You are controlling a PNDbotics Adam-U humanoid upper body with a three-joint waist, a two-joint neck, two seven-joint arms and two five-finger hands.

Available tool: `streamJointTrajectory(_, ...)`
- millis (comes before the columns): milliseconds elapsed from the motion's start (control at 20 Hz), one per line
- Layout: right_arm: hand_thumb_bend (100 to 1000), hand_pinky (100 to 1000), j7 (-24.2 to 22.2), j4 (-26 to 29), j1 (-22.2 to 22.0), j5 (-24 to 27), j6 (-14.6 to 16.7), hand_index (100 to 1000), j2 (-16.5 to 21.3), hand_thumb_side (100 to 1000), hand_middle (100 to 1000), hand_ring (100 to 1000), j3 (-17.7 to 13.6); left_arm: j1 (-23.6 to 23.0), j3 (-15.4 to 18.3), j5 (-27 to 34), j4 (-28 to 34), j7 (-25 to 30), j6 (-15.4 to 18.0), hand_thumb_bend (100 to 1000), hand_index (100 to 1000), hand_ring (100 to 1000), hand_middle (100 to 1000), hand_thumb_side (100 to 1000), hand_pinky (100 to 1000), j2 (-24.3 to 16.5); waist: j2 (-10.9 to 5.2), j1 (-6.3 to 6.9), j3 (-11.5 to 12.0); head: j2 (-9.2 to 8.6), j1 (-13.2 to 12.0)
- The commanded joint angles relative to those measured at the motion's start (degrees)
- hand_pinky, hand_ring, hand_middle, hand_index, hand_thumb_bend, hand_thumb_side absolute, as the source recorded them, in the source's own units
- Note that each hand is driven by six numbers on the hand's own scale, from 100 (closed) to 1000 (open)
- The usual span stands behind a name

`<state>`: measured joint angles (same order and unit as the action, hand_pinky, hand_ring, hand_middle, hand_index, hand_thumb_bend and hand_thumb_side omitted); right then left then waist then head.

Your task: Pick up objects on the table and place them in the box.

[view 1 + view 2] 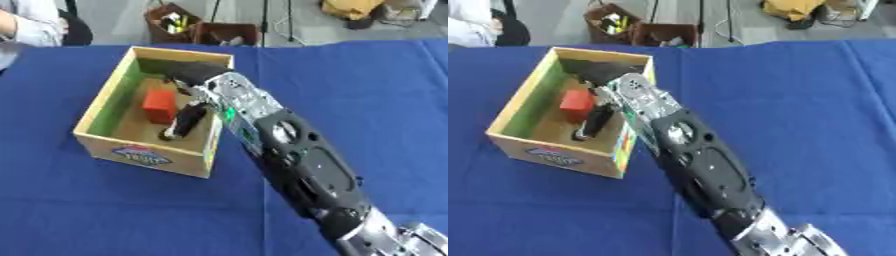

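One red block (159, 106) | in box (98, 107) | just beside right hand (185, 120)

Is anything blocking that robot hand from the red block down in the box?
Nothing visible is. The right hand is already inside the open-topped box, its fingers hanging just beside the red block on the box floor, with nothing between them.

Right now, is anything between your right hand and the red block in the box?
Nothing. In the left eye view the right hand hangs right beside the red block inside the box; whether they touch cannot be told.
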<state>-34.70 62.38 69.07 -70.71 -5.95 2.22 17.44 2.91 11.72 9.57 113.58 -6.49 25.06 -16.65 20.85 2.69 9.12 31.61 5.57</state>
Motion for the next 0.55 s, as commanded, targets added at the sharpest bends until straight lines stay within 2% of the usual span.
streamJointTrajectory(50,602,889,1.6,5.1,1.3,2.8,0.0,938,1.9,604,770,922,-0.5,-0.3,0.1,0.1,1.0,0.0,0.2,323,752,687,600,849,497,-1.5,-1.58,0.35,0.0,-0.39,-0.3)
streamJointTrajectory(300,624,889,2.6,12.2,1.1,7.2,-1.5,921,3.7,647,756,915,-0.9,-0.7,0.1,0.1,1.0,-0.2,0.2,322,753,687,600,850,497,-1.6,-2.01,0.60,0.0,-0.24,-0.4)
streamJointTrajectory(550,605,886,3.1,19.1,0.7,11.4,-3.1,909,6.5,677,751,911,-1.1,-1.0,0.2,0.0,1.0,-0.3,0.3,322,753,687,601,850,497,-1.6,-2.29,0.84,-0.3,0.18,-0.6)
